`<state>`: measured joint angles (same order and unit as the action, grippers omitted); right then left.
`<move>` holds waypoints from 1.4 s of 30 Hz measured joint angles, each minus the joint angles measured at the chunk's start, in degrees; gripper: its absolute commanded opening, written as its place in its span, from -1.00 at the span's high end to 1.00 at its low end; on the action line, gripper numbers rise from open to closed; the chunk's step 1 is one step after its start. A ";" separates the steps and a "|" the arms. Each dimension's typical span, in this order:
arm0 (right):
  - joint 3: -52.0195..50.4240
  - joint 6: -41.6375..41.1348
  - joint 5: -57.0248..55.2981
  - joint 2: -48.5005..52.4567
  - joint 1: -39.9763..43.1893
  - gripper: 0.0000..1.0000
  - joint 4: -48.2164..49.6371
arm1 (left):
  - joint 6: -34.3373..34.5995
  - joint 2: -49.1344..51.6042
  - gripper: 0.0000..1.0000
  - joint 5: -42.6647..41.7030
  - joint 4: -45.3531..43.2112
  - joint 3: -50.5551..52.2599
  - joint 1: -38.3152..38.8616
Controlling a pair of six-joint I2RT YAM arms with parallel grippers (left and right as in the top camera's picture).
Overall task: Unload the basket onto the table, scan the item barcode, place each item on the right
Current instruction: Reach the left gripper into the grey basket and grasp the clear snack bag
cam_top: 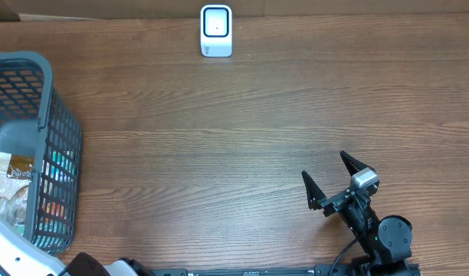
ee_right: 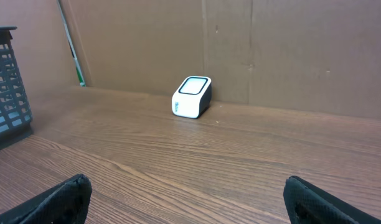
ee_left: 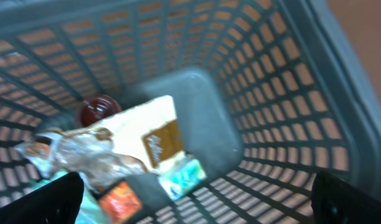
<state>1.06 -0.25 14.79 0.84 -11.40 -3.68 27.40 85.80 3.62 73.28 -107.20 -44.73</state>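
The grey mesh basket [ee_left: 284,93] holds several items. In the left wrist view these are a cream-and-brown packet [ee_left: 154,134], a crinkly clear wrapper [ee_left: 84,155], a dark red round cap [ee_left: 97,111], an orange pack [ee_left: 120,200] and a teal pack [ee_left: 183,177]. No barcode shows on any of them. My left gripper [ee_left: 200,202] hangs open over the basket, above the items and touching none. The white scanner [cam_top: 216,31] stands at the table's far edge and also appears as the scanner [ee_right: 192,96] ahead of my right gripper. My right gripper [cam_top: 325,166] is open and holds nothing, well above the table at the near right.
The basket [cam_top: 62,130] fills the table's left edge, its wall [ee_right: 7,87] showing at the left of the right wrist view. A cardboard wall [ee_right: 271,43] backs the table behind the scanner. Bare wood [cam_top: 219,153] lies between basket, scanner and right arm.
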 measured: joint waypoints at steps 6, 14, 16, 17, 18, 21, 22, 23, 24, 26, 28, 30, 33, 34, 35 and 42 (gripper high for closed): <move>0.00 0.02 0.02 0.00 0.00 -1.00 0.02 | -8.70 1.81 -0.82 1.16 0.11 0.37 -3.91; 0.00 0.02 0.00 0.00 0.00 -1.00 0.02 | -19.74 2.99 -1.00 -1.55 -5.62 7.91 -9.62; 0.00 0.04 0.00 0.00 0.00 -1.00 0.02 | -23.02 3.17 -0.99 -3.08 -8.31 10.25 -10.45; 0.00 0.00 0.02 0.00 0.00 -1.00 0.02 | -24.09 3.41 -1.00 -3.50 -9.01 10.99 -10.56; 0.00 0.02 0.00 0.00 0.00 -1.00 0.02 | -25.42 3.89 -1.00 -4.07 -9.97 11.87 -10.78; 0.00 0.00 0.02 0.00 0.00 -1.00 0.00 | -28.68 6.47 -0.97 -4.92 -11.63 13.92 -10.82; 0.00 0.00 0.02 0.00 0.00 -1.00 0.02 | -29.35 7.39 -0.96 -5.09 -11.78 14.29 -10.82; 0.00 0.02 0.02 0.00 0.00 -1.00 0.02 | -30.25 8.72 -0.93 -5.22 -11.98 14.78 -10.82; 0.00 0.02 0.02 0.00 0.00 -1.00 0.00 | -30.93 9.99 -0.93 -5.31 -12.04 15.15 -10.82; 0.00 0.00 0.00 0.00 0.00 -1.00 0.00 | -32.13 12.31 -0.92 -5.38 -12.24 15.72 -10.82; 0.00 0.02 0.02 0.00 0.00 -1.00 0.00 | -32.74 14.36 -0.92 -5.55 -12.98 16.11 -10.82; 0.00 0.02 0.00 0.00 0.00 -1.00 -0.02 | -33.44 15.76 -0.91 -5.60 -14.38 16.11 -10.82; 0.00 -0.02 0.00 0.00 0.00 -1.00 0.02 | -34.67 17.09 -0.86 -6.03 -16.46 16.11 -10.78; 0.00 0.02 0.00 0.00 0.00 -1.00 0.00 | -35.30 17.49 -0.86 -6.47 -16.85 16.11 -10.75; 0.00 0.00 0.04 0.00 0.00 -1.00 0.02 | -35.98 17.97 -0.85 -7.04 -17.11 16.11 -10.71; 0.00 0.02 0.02 0.00 0.00 -1.00 0.02 | -38.88 23.45 -0.79 -9.42 -16.92 16.11 -8.92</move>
<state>1.06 -0.23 14.81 0.84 -11.40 -3.66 -11.49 109.25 -5.80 56.36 -91.09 -53.65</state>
